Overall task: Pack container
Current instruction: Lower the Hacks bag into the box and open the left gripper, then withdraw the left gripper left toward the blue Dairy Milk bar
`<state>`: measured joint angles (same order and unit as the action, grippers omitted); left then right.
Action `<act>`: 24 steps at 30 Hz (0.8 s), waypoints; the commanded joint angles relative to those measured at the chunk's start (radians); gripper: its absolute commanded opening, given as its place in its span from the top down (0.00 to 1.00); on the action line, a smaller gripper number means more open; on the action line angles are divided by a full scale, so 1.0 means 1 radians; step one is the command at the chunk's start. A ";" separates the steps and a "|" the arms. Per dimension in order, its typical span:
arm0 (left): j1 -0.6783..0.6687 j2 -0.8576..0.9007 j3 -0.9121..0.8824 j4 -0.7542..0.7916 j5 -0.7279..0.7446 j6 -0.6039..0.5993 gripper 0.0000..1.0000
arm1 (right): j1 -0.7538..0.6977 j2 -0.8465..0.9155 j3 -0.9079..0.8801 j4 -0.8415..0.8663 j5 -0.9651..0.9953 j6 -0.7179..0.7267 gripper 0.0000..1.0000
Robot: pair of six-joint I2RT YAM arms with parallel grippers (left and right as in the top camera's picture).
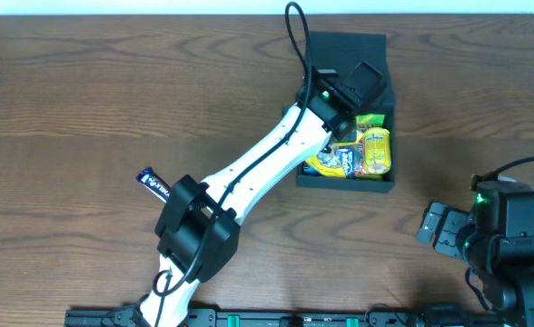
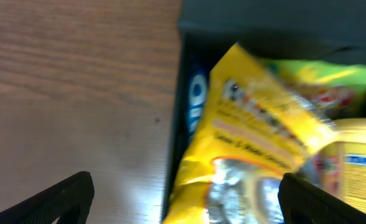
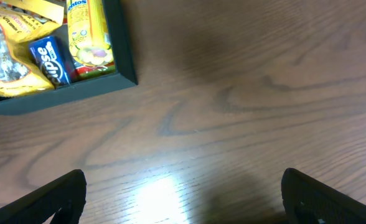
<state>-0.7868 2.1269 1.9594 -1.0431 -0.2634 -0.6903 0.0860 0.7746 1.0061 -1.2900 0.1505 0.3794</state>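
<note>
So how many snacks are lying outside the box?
1: a blue packet on the table, left of the container, beside the left arm. The arm could hide others.

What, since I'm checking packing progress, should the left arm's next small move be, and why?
Probably lift the left tool clear of the container: it hangs open over the yellow packet lying inside, and a blue packet lies out on the table.

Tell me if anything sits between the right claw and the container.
Nothing visible does. The right claw hangs open over the table, and only bare wood lies between it and the near wall of the container.
</note>
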 commanded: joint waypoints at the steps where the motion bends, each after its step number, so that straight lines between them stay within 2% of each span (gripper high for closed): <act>1: 0.000 0.061 0.005 -0.030 -0.014 0.018 0.04 | -0.008 -0.002 -0.006 -0.002 0.010 0.009 0.01; 13: -0.012 0.131 0.006 -0.069 -0.016 0.010 0.05 | -0.008 -0.002 -0.006 -0.002 0.011 0.009 0.01; 19: -0.012 0.016 0.031 -0.156 -0.066 0.011 0.05 | -0.008 -0.002 -0.006 -0.002 0.011 0.009 0.01; 24: -0.010 -0.160 0.033 -0.272 -0.124 0.021 0.05 | -0.008 -0.002 -0.006 -0.002 0.010 0.009 0.01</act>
<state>-0.7971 2.1098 1.9594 -1.2747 -0.3119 -0.6792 0.0860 0.7746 1.0046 -1.2900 0.1505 0.3794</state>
